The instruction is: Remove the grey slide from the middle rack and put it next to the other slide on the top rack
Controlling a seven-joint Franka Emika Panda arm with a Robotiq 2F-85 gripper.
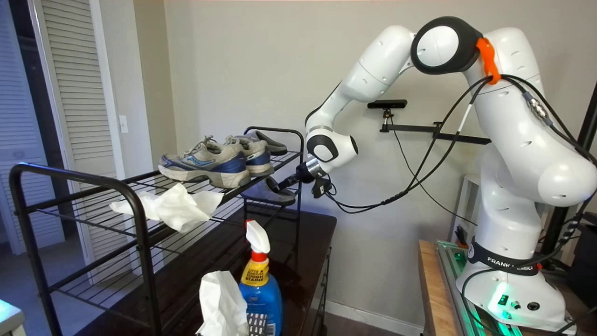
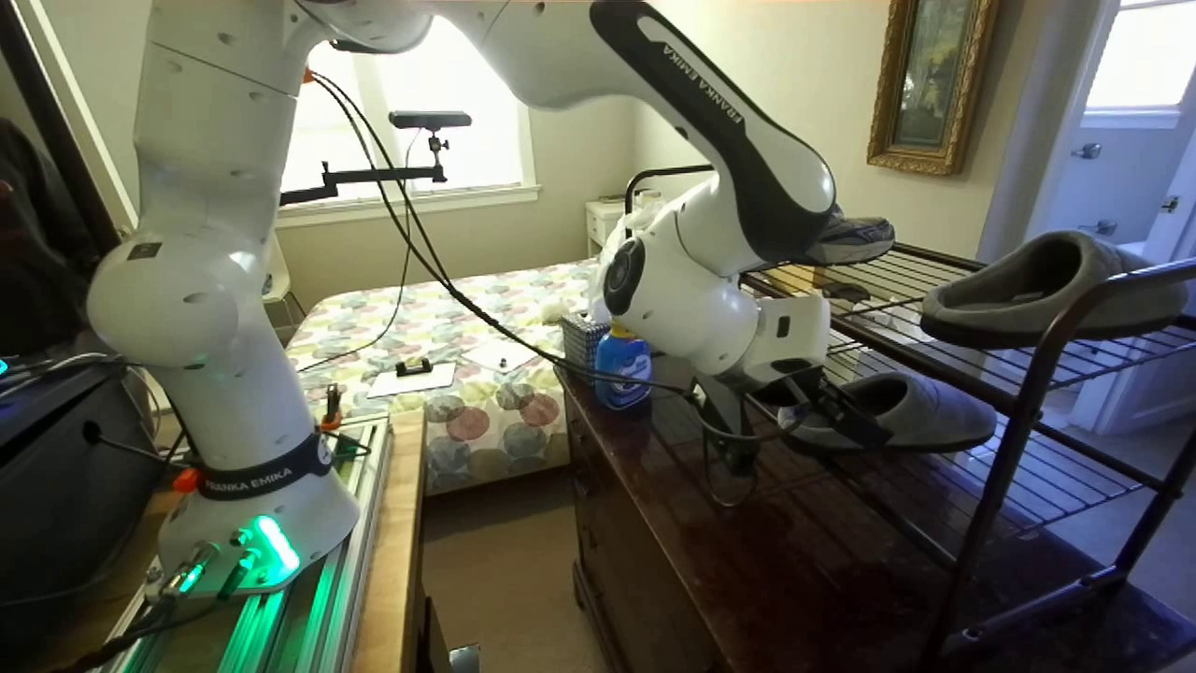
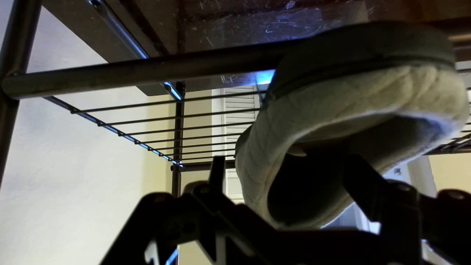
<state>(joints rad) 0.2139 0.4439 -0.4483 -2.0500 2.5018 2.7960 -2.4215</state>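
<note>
Wrist view: gripper (image 3: 285, 160) wide at grey slide (image 3: 338, 96), middle rack (image 3: 140, 73); in an exterior view, dark dresser (image 1: 310, 242) below, pale wall (image 1: 242, 70) far.

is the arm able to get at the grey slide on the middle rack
Probably yes: in the wrist view, the open hand faces the grey slide with nothing visible between, and its fingers appear to straddle one side.

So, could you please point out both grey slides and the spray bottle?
Middle-rack slide (image 2: 934, 415): in an exterior view, on its upper.
Top-rack slide (image 2: 1042, 310): in an exterior view, on its side.
Spray bottle (image 1: 264, 290): in an exterior view, on its blue body.
</note>
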